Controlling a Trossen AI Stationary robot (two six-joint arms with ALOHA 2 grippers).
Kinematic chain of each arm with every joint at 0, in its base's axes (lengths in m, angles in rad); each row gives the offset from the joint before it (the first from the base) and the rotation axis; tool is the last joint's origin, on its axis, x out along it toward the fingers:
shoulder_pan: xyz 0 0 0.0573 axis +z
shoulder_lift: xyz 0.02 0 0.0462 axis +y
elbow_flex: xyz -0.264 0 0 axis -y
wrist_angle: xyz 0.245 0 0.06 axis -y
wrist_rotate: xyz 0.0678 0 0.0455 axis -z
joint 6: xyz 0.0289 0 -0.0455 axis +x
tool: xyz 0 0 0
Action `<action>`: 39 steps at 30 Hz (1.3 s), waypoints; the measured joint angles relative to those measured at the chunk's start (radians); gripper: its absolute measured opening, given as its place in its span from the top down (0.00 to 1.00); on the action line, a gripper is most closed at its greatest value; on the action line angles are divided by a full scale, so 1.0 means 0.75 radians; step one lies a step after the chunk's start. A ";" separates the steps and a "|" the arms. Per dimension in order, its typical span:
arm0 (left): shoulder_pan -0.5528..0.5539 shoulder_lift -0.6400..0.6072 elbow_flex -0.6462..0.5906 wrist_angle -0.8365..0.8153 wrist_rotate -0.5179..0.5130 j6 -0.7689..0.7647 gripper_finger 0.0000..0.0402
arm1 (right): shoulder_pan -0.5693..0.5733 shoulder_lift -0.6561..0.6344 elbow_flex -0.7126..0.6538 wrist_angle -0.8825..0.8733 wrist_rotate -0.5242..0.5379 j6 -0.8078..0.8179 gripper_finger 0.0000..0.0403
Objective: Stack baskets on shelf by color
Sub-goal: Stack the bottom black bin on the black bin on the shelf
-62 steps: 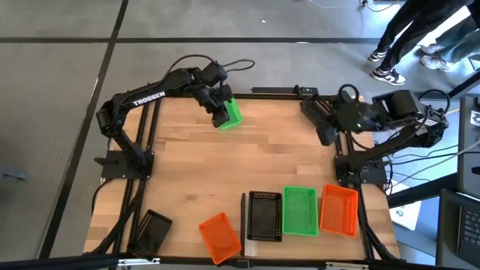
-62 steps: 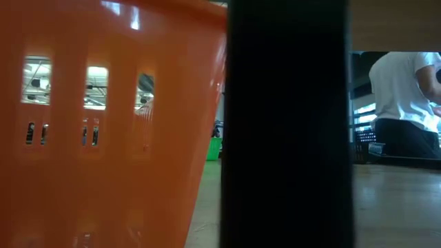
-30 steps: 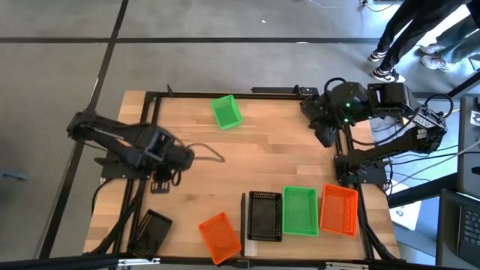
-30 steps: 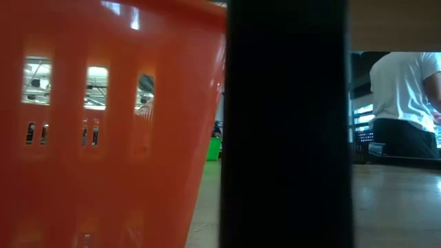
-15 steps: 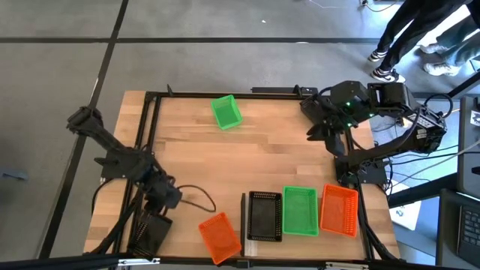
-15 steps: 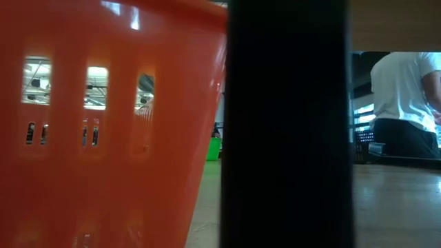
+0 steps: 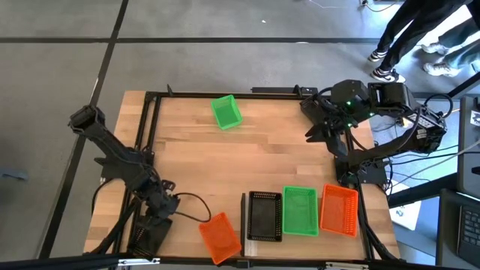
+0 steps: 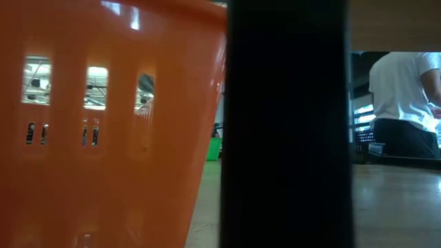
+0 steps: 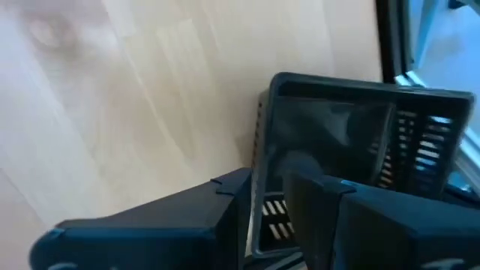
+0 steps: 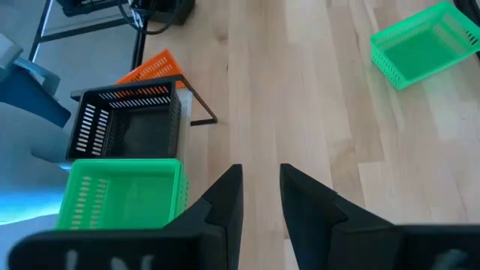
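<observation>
At the table's near-left corner, left tool (image 7: 157,210) sits over a black mesh basket (image 9: 360,150), fingers parted astride its rim, not visibly clamped. Basket looks light, stiff, perforated plastic; the thin wall is the best hold. Right tool (image 10: 260,196), slightly open and empty, waits far-right.

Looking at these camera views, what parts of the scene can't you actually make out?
- Low view: an orange basket and a black post right at the lens block most of the table.
- High view: the left end effector covers the black basket at the table's corner.
- Left wrist view: the black basket is blurred.
</observation>
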 joint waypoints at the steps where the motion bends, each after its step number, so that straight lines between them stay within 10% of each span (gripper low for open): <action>1: -0.006 0.000 -0.007 0.003 -0.003 -0.001 0.82 | 0.000 0.000 0.000 0.000 0.000 0.000 0.78; 39: -0.103 0.000 -0.205 0.285 -0.082 -0.468 0.82 | 0.000 0.000 0.001 -0.002 0.001 -0.003 0.78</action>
